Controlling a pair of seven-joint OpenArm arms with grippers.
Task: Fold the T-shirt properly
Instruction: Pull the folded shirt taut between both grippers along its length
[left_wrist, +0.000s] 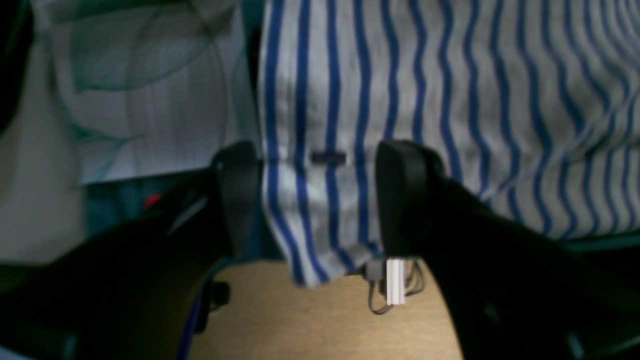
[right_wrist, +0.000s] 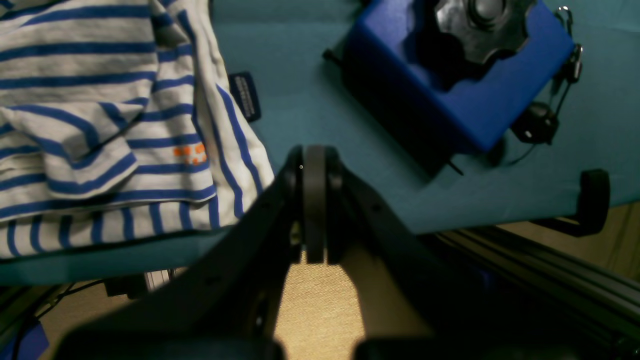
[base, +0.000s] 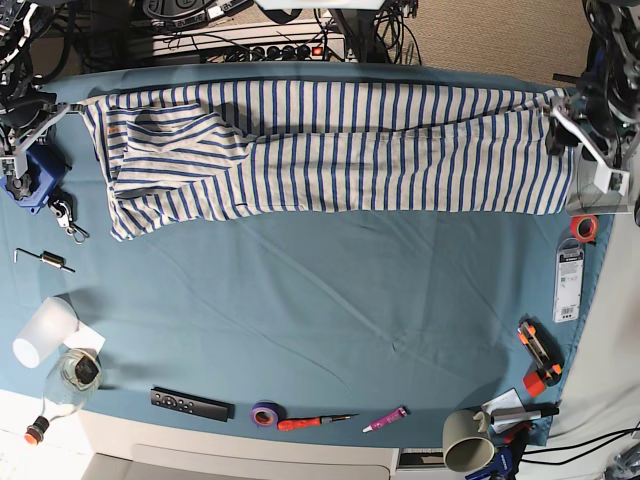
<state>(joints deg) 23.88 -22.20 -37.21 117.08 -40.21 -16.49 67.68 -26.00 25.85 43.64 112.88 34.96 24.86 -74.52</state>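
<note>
The T-shirt (base: 330, 150), white with blue stripes, lies folded into a long band along the far edge of the teal table. My left gripper (left_wrist: 320, 200) is open at its right end (base: 556, 115). One finger (left_wrist: 240, 195) is on each side of the shirt's hem corner (left_wrist: 320, 125), which hangs past the table edge. My right gripper (right_wrist: 315, 200) is shut and empty, just off the far table edge beside the shirt's bunched left end (right_wrist: 110, 125). In the base view it is at the far left (base: 40, 118). A dark label (right_wrist: 245, 95) sticks out from the cloth.
A blue block (right_wrist: 450, 75) sits at the left edge (base: 30, 180). An allen key (base: 45, 260), plastic cup (base: 40, 330) and bottle (base: 65, 385) are front left. A remote (base: 190, 403), tape roll (base: 265, 413), screwdriver (base: 310, 422) and mug (base: 462, 445) line the front. Red tape (base: 583, 228) lies right.
</note>
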